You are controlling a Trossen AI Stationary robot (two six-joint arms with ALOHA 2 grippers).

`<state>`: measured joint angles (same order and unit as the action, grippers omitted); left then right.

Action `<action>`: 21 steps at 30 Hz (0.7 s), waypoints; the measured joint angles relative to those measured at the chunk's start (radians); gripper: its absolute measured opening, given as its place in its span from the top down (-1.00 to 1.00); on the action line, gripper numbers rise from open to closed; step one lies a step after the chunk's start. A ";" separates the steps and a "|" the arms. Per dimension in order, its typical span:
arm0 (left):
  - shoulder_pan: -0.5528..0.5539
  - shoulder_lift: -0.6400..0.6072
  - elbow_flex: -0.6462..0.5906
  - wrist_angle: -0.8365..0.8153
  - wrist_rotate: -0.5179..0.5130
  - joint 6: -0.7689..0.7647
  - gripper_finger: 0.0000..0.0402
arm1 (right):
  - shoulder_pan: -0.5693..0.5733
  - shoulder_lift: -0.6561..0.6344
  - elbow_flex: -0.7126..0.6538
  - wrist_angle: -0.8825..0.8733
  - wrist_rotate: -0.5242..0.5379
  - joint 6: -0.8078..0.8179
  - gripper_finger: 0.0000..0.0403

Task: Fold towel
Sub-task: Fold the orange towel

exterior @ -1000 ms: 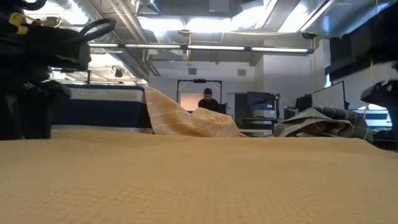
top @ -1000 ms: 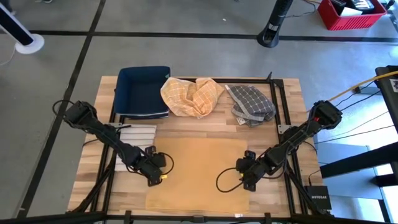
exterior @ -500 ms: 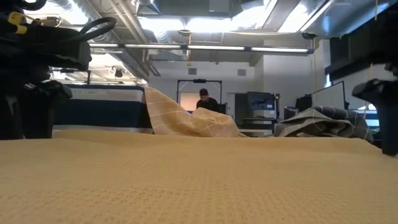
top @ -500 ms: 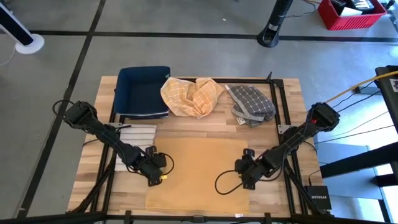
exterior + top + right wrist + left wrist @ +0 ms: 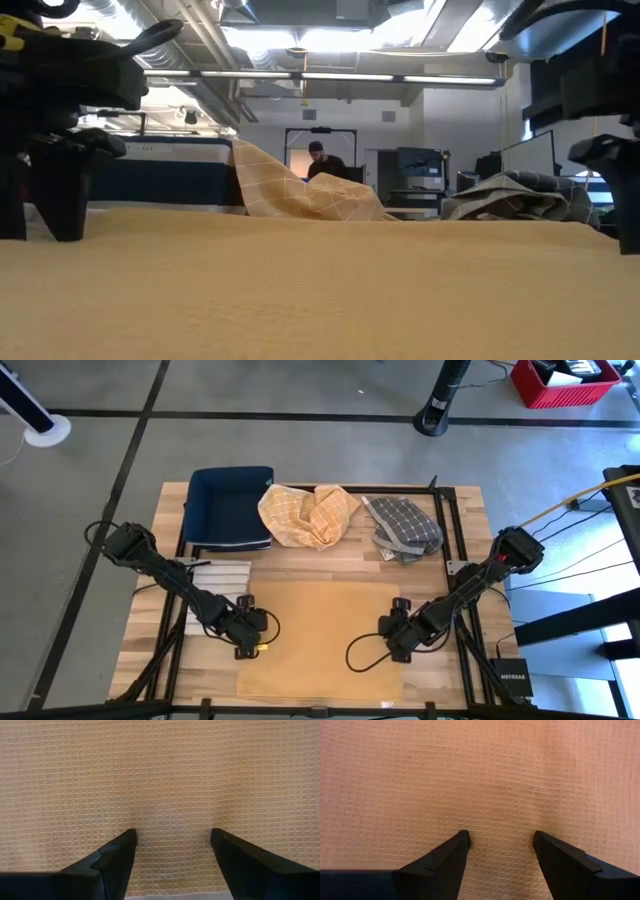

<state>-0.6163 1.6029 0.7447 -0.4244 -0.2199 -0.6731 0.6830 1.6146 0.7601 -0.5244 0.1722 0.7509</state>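
Now you have both pincers down on the tan waffle towel [image 5: 320,640], which lies flat on the worktop [image 5: 465,550], directly under their fingertips. The left pincer [image 5: 257,645] stands at one side edge of the towel and the right pincer [image 5: 393,645] at the opposite side edge, so the cloth stretches between them. In each wrist view the two dark fingers are spread apart with bare waffle cloth between them; both pincers are open and hold nothing. The tips look very close to the cloth or just touching it, but I cannot tell which.

I judge this as the start of the first fold: the towel is still fully spread, and you are placing the fingers for the grasp. The next move asks you to press the tips down and close each pincer on the edge of the towel, taking only one layer. Then lift both sides together and carry them across at the same height, so that the fold comes straight.

Well beyond the pincers, at the far side of the worktop, lie a dark blue open bin [image 5: 230,507], a crumpled yellow checked towel [image 5: 308,513] and a crumpled grey checked towel [image 5: 405,527]. Just beside the left pincer, off the tan towel, lies a white striped cloth [image 5: 215,578].
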 joint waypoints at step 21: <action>0.014 0.004 0.104 -0.081 0.014 0.062 -0.11 | -0.003 0.003 -0.004 -0.008 0.012 -0.001 -0.31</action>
<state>-0.6018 1.6066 0.8490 -0.5054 -0.2060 -0.6116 0.6804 1.6176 0.7563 -0.5321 0.1840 0.7502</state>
